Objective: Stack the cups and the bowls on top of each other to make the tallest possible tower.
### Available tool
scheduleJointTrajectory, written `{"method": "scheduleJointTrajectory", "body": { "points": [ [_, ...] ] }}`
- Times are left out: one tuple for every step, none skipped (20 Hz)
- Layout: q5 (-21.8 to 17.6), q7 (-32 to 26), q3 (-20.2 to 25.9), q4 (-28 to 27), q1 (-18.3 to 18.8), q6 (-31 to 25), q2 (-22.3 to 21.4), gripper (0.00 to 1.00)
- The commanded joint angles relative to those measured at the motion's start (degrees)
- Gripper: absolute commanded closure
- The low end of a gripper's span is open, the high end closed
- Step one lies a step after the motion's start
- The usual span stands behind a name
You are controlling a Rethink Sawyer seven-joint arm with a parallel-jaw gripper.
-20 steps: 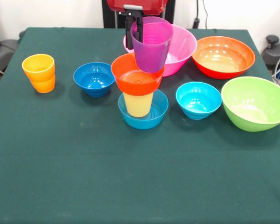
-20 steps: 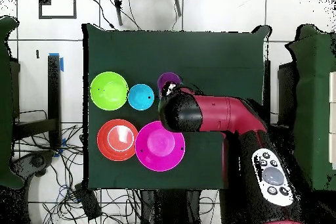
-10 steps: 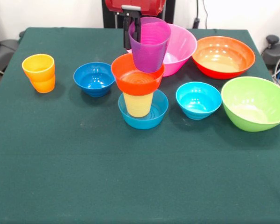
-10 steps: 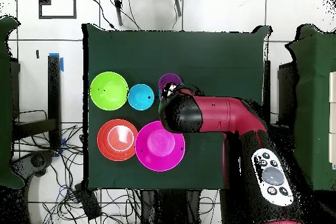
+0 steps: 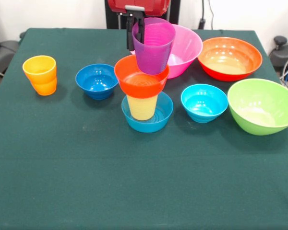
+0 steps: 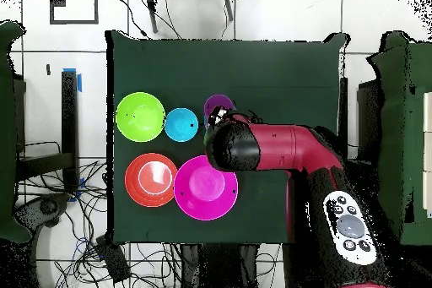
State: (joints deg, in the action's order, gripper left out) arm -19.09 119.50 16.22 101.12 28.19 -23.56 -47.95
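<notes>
The tower stands mid-table: a mid-blue small bowl point(image 5: 153, 120) at the bottom, the yellow cup point(image 5: 142, 106) upright in it, and an orange-red small bowl point(image 5: 140, 82) on top. My gripper point(image 5: 138, 38) is shut on the left rim of the purple cup point(image 5: 154, 48), one finger inside and one outside. The cup's base hangs at that bowl's rim; I cannot tell whether they touch. In the overhead view the arm point(image 6: 278, 145) hides the tower, and only the purple cup point(image 6: 218, 104) shows. An orange cup point(image 5: 40, 75) stands at the far left.
A dark blue small bowl point(image 5: 97, 80) sits left of the tower and a cyan one point(image 5: 204, 102) to its right. Behind are a large pink bowl point(image 5: 188, 48) and a large orange-red bowl point(image 5: 229, 57). A lime green bowl point(image 5: 262, 105) sits at the right edge.
The purple cup, still in my gripper, has shifted slightly left over the tower's top bowl since a second ago. It has held still for the last half second.
</notes>
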Motion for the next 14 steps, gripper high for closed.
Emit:
{"method": "scheduleJointTrajectory", "body": {
  "points": [
    [-3.6,-4.3,4.0,2.0,-0.7,-0.5,0.0,1.0],
    [-3.7,-4.2,3.8,1.9,-0.8,-0.6,-0.1,1.0],
    [-3.7,-4.2,3.8,1.9,-0.8,-0.6,-0.1,1.0],
    [-3.8,-4.1,3.8,2.1,-0.8,-0.3,0.0,1.0],
    [-3.9,-4.1,3.8,2.1,-0.8,-0.2,0.1,1.0],
    [-3.9,-4.2,3.9,2.0,-0.7,-0.2,0.2,1.0],
    [-4.0,-4.1,3.8,2.0,-0.7,0.0,0.2,1.0],
    [-4.0,-4.1,3.7,1.9,-0.8,0.0,0.1,1.0],
    [-4.0,-4.0,3.7,1.9,-0.9,-0.1,0.1,1.0],
    [-4.0,-4.0,3.6,1.8,-0.9,-0.1,0.1,1.0],
    [-3.9,-4.1,3.6,1.7,-0.9,-0.4,0.0,1.0],
    [-3.9,-4.3,3.7,1.5,-0.9,-0.8,0.0,1.0],
    [-3.8,-4.4,3.7,1.4,-0.8,-1.0,0.0,1.0],
    [-3.9,-4.5,3.6,1.4,-0.9,-1.1,0.0,1.0]
  ]
}}
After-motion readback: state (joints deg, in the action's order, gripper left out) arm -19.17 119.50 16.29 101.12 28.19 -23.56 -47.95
